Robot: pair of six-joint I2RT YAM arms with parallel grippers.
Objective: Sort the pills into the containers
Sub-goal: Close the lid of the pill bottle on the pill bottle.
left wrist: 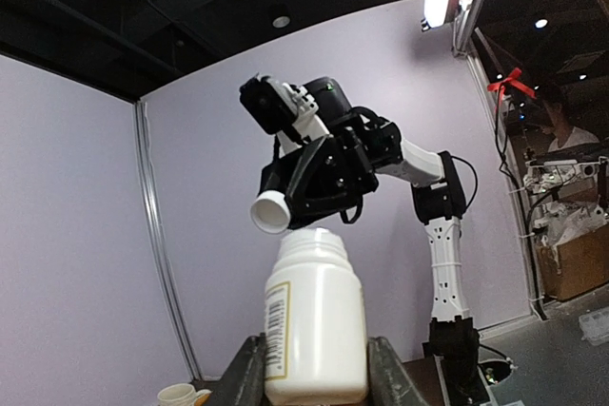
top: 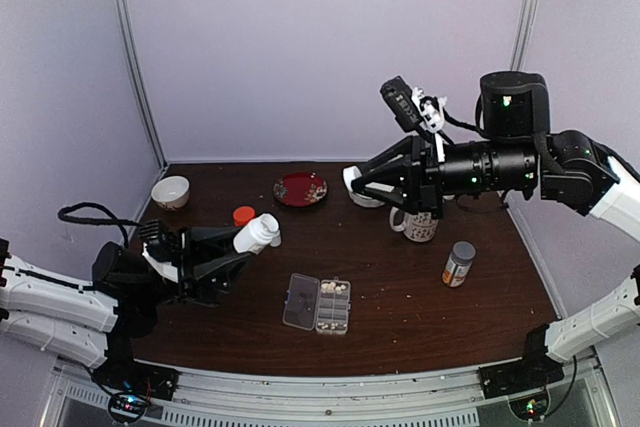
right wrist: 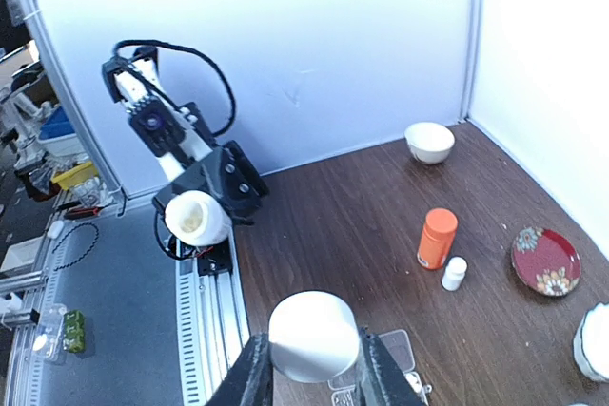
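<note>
My left gripper (top: 243, 247) is shut on an uncapped white bottle (top: 257, 232), held above the table's left side and tilted up toward the right arm. In the left wrist view the bottle (left wrist: 314, 320) stands between both fingers (left wrist: 245, 377). In the right wrist view pale pills (right wrist: 193, 219) show inside its mouth. My right gripper (top: 355, 183) hangs high over the back middle, shut on the bottle's white cap (right wrist: 314, 335). The clear pill box (top: 318, 304) lies open at the front middle, and several of its containers (top: 334, 299) hold pills.
A red plate (top: 301, 189) and a white bowl (top: 170, 191) sit at the back. An orange bottle (right wrist: 437, 238) and a small white bottle (right wrist: 454, 273) stand near them. A mug (top: 420, 225) and a grey-capped bottle (top: 459, 264) stand on the right.
</note>
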